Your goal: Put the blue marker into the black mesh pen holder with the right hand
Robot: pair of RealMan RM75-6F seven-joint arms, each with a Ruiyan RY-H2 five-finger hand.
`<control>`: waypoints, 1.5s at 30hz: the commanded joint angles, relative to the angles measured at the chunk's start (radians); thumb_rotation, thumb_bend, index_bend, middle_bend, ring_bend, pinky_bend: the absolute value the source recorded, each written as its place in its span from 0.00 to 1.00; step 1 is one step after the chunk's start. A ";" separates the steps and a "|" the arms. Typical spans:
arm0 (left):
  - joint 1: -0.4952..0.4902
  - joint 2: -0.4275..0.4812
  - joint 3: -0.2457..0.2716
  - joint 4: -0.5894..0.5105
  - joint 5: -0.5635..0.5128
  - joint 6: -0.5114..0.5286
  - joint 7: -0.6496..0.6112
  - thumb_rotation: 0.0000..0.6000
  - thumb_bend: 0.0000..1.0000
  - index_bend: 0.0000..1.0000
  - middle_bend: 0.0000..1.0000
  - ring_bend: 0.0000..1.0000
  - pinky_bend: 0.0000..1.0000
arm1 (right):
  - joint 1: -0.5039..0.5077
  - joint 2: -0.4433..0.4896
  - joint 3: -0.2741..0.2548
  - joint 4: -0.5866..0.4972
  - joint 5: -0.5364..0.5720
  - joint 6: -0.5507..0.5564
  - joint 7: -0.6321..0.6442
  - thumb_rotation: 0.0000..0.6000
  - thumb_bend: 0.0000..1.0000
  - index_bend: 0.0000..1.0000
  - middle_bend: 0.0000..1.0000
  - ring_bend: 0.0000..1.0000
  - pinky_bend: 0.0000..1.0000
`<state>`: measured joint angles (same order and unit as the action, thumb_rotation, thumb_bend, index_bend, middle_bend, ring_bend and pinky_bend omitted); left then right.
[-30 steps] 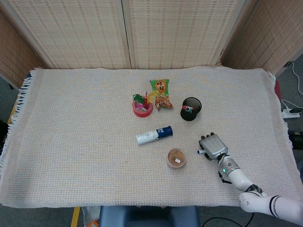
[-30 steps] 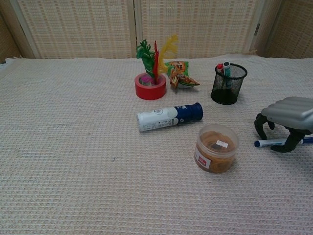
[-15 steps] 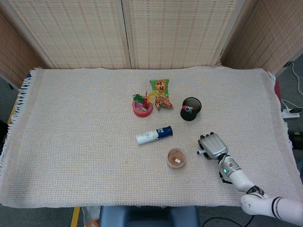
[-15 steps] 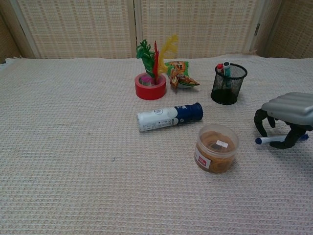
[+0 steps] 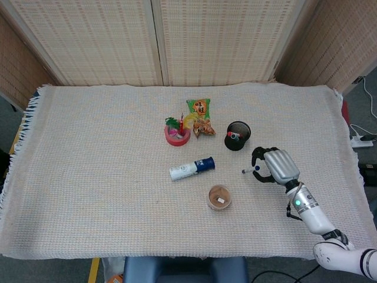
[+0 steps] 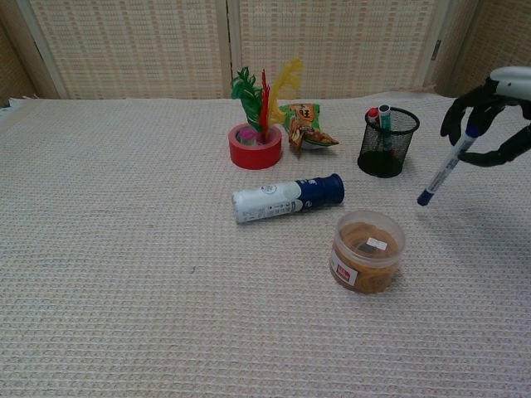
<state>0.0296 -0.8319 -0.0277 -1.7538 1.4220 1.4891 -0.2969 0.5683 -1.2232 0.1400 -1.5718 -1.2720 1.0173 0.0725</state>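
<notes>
My right hand is raised above the cloth at the right and pinches the blue marker. The marker hangs tilted, its blue tip pointing down and to the left. It is in the air to the right of the black mesh pen holder, apart from it. The holder stands upright and has two pens in it, one red-capped. My left hand shows in neither view.
A clear tub of rubber bands stands near the front, below the marker tip. A white and blue tube lies on its side at centre. A red tape roll with feathers and a snack bag sit behind.
My right hand has lifted the blue marker off the cloth and carried it up and back, closer to the pen holder. The marker has swung from lying flat to hanging tilted.
</notes>
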 commanded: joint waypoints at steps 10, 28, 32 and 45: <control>-0.001 -0.004 -0.002 -0.003 -0.007 -0.001 0.019 1.00 0.41 0.21 0.04 0.00 0.26 | 0.020 0.037 0.194 0.212 -0.020 0.033 0.582 1.00 0.26 0.57 0.32 0.40 0.35; -0.021 -0.022 -0.013 0.037 -0.074 -0.070 0.015 1.00 0.41 0.21 0.04 0.00 0.26 | 0.187 -0.189 0.197 0.551 0.023 -0.190 0.651 1.00 0.27 0.59 0.32 0.40 0.36; -0.023 -0.025 -0.014 0.047 -0.085 -0.084 0.006 1.00 0.41 0.21 0.04 0.00 0.26 | 0.198 -0.220 0.183 0.599 0.013 -0.205 0.656 1.00 0.27 0.59 0.32 0.40 0.37; -0.021 -0.020 -0.015 0.040 -0.085 -0.085 0.005 1.00 0.41 0.21 0.04 0.00 0.26 | 0.198 -0.315 0.120 0.740 -0.002 -0.291 0.684 1.00 0.28 0.59 0.32 0.41 0.37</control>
<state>0.0081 -0.8524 -0.0431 -1.7135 1.3376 1.4038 -0.2918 0.7668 -1.5258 0.2695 -0.8457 -1.2707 0.7368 0.7544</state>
